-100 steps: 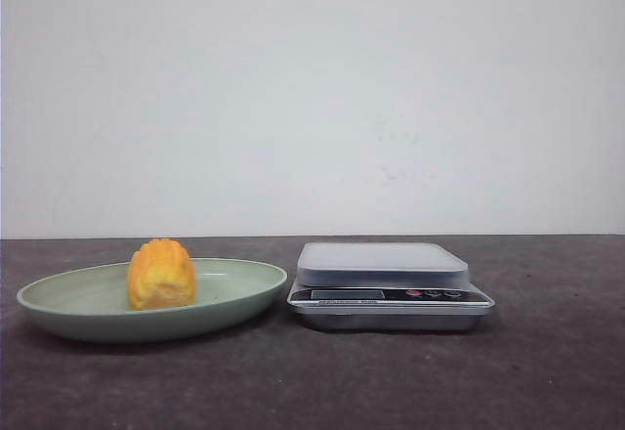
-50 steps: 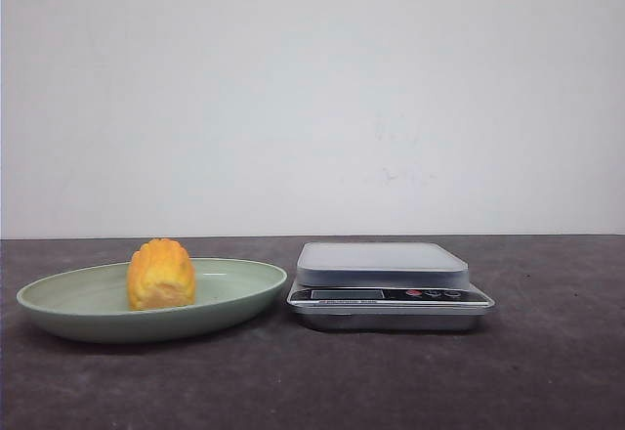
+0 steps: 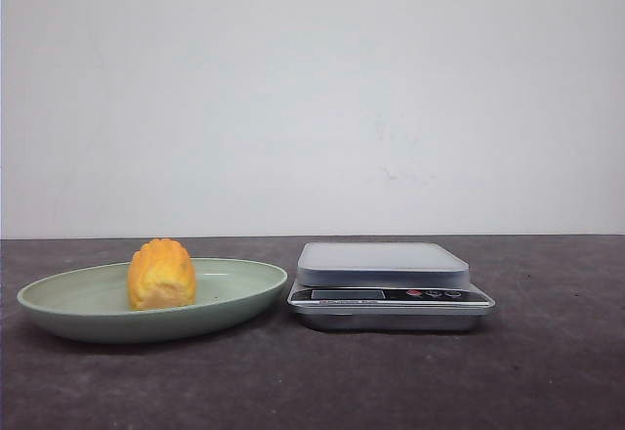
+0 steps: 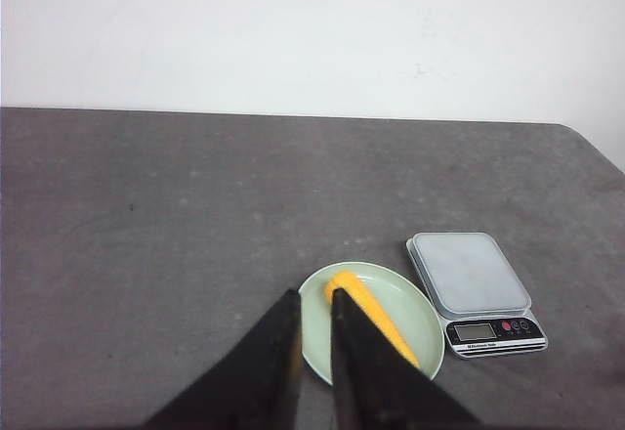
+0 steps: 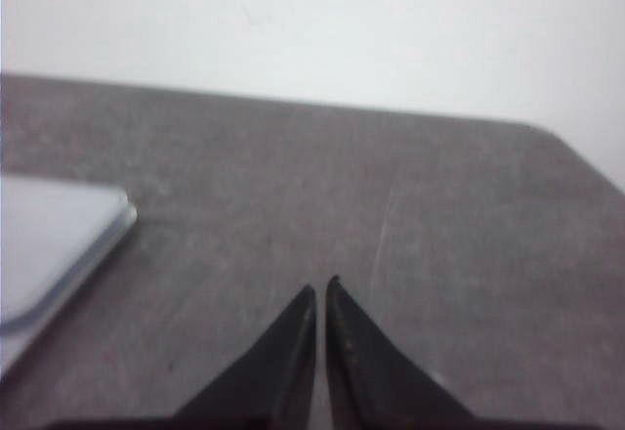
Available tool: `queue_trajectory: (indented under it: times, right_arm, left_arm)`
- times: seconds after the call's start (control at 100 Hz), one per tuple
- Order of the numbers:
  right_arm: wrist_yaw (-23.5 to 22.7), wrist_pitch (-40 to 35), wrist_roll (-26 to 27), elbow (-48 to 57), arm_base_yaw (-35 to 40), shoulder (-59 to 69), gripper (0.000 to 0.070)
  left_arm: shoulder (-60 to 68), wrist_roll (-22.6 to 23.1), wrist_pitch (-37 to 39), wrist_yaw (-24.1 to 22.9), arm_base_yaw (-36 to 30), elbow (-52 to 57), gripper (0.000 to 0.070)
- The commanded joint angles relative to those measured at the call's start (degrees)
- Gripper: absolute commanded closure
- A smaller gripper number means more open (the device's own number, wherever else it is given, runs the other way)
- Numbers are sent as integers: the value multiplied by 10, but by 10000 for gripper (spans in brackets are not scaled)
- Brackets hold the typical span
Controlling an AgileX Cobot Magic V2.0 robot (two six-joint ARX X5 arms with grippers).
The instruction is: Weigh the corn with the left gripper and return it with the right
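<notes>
The corn [image 3: 161, 274], a long yellow-orange cob, lies across the middle of the green plate [image 3: 229, 298]. The silver scale [image 3: 383, 264] stands right of the plate with nothing on its platform. Neither gripper shows in the front view. In the left wrist view my left gripper [image 4: 314, 298] hangs high above the table, its fingers a narrow gap apart and empty. The plate [image 4: 420, 318] lies below its tips, and the corn [image 4: 344, 283] shows as a yellow-orange cob beside one finger, mostly in view. My right gripper [image 5: 321, 293] is shut and empty over bare table, beside the scale [image 5: 49, 244].
The dark grey table [image 3: 547, 371] runs to a white wall behind. The scale's display and buttons [image 3: 430, 294] face the robot. In the left wrist view the table's far right corner [image 4: 576, 137] shows.
</notes>
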Motion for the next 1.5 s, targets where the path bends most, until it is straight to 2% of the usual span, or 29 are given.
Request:
queue_trajectory:
  times: [0.0,0.22,0.35,1.49]
  right_arm:
    - [0,-13,11,-1,0,-1,690]
    - [-1,-21,10,-1,-1,-1,690]
    - [-17,-24,10,-1,-1,-1,690]
    - [-14,-15,10,-1,0,-1,689]
  left_arm:
    - [6,-2,-14,-1,-3,10,689]
    - [6,-2,-14,-1,-3,10,689]
    - [6,-2,-14,0,-3,10,689]
    - [6,-2,-14,-1,-1,10,689]
